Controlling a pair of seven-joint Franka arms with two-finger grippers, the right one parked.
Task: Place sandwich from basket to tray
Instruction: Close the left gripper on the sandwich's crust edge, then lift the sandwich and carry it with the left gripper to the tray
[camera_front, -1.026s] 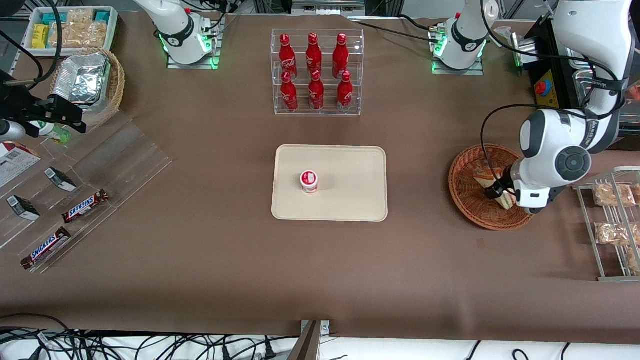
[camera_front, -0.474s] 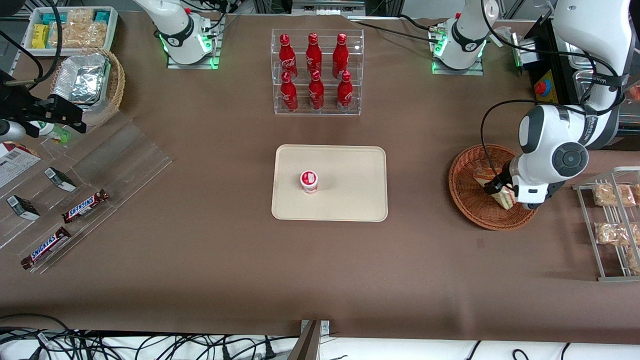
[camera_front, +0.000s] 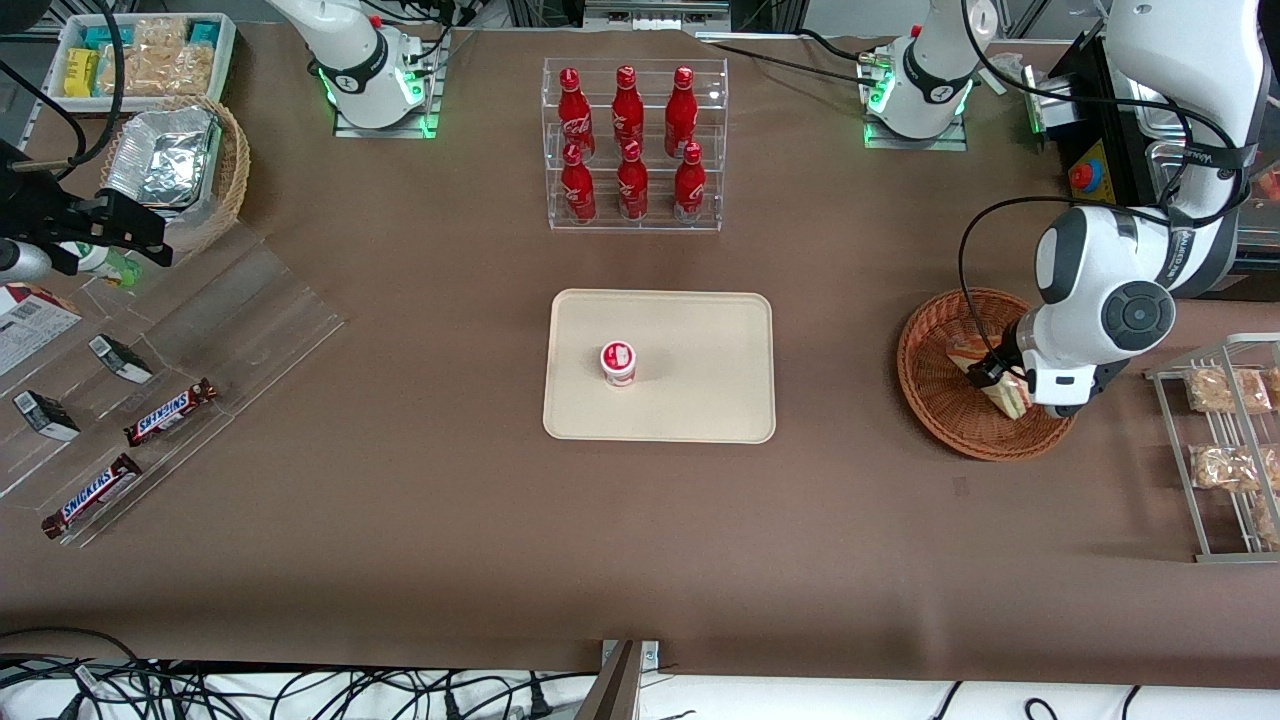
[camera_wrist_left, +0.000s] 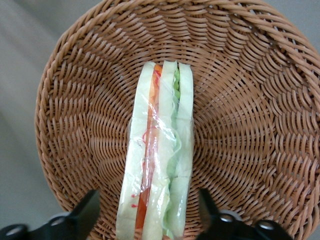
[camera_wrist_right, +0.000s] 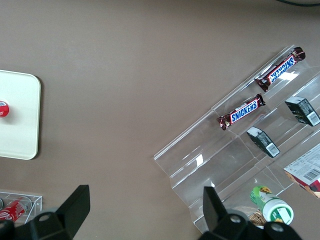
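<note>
The sandwich (camera_wrist_left: 159, 150), a wrapped wedge of white bread with red and green filling, stands on edge in the reddish-brown wicker basket (camera_wrist_left: 75, 125). My gripper (camera_wrist_left: 150, 215) is lowered into the basket and open. One finger stands on each side of the sandwich, with a small gap at each bread face. In the front view the gripper (camera_front: 1002, 384) is over the basket (camera_front: 930, 400), and the arm's wrist covers much of the sandwich (camera_front: 966, 352). The cream tray (camera_front: 700, 400) lies at the table's middle, toward the parked arm's end from the basket.
A small red-and-white cup (camera_front: 618, 362) stands on the tray. An acrylic rack of red bottles (camera_front: 633, 145) stands farther from the front camera than the tray. A wire rack with bagged snacks (camera_front: 1225, 430) lies beside the basket. Chocolate bars (camera_front: 170, 412) lie on clear shelves.
The arm's wrist has shifted slightly away from the front camera over the basket. The sandwich has stayed in the basket between the fingers.
</note>
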